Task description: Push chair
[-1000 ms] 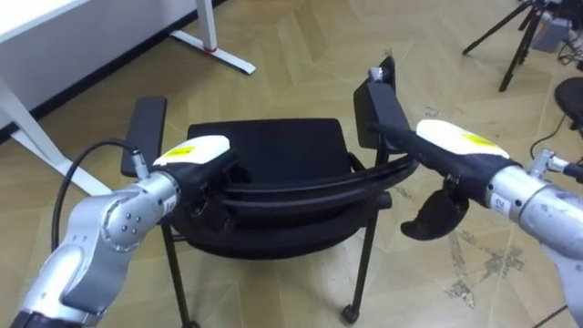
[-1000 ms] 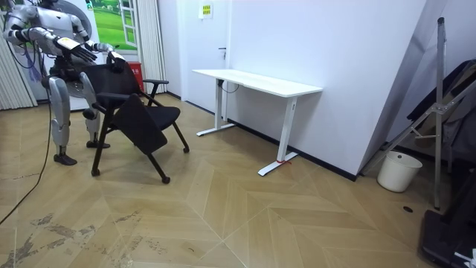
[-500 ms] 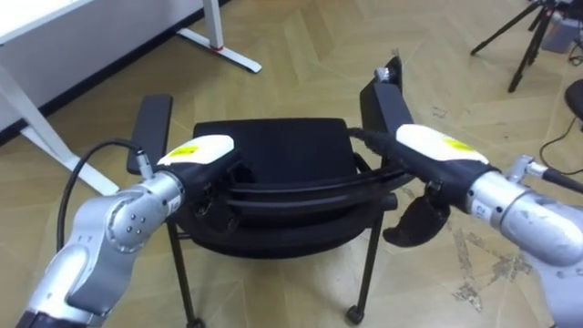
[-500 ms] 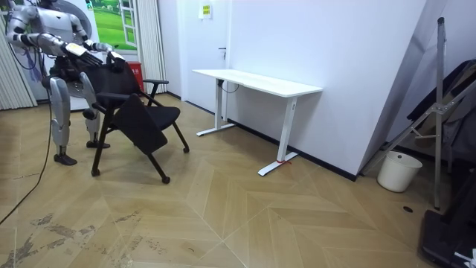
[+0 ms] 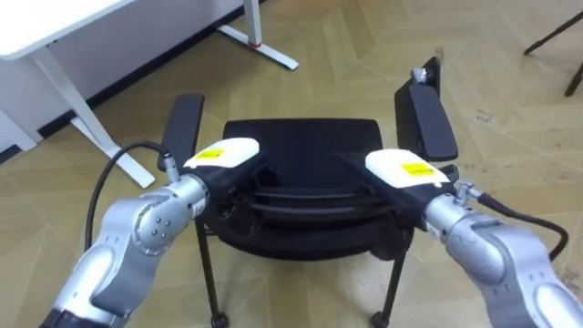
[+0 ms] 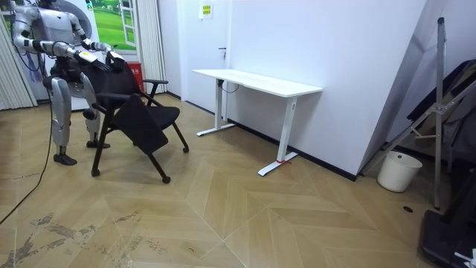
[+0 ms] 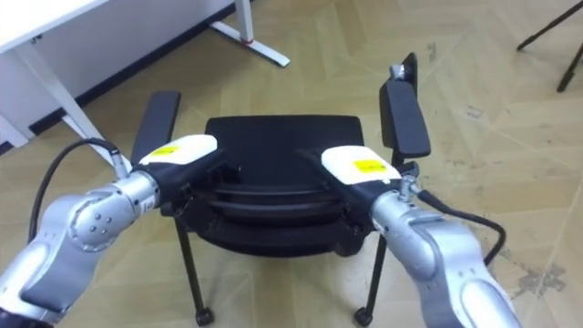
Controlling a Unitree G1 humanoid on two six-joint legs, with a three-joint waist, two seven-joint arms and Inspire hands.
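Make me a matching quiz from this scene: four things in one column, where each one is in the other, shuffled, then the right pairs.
Things
1. chair
2. desk
3. bucket
4. right hand

Places
A. on the floor by the wall, at the room view's right
B. on the top of the backrest, near the right armrest
C. right in front of the robot
D. against the wall, beyond the chair

Pairs: 1-C, 2-D, 3-A, 4-B
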